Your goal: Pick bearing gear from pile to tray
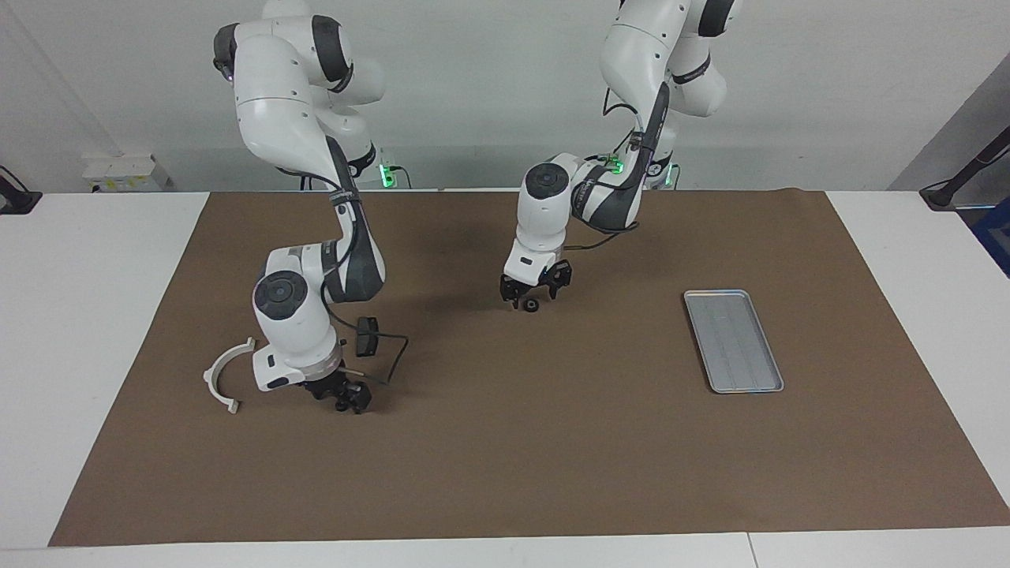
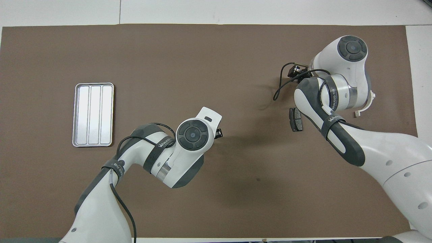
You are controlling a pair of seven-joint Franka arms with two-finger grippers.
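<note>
A small black round bearing gear (image 1: 532,306) lies on the brown mat near the table's middle. My left gripper (image 1: 535,290) hangs just over it, open, with a finger on each side; in the overhead view the arm's wrist hides the gear and only the gripper's edge (image 2: 218,132) shows. The pile is toward the right arm's end: a white arc (image 1: 225,375) and a dark brake pad (image 1: 365,335), which also shows in the overhead view (image 2: 296,119). My right gripper (image 1: 347,393) is low over the mat beside them. The silver tray (image 1: 734,339) is empty.
The brown mat (image 1: 552,457) covers most of the white table. A black cable (image 1: 390,355) loops from the right wrist near the brake pad. The tray (image 2: 93,114) lies toward the left arm's end.
</note>
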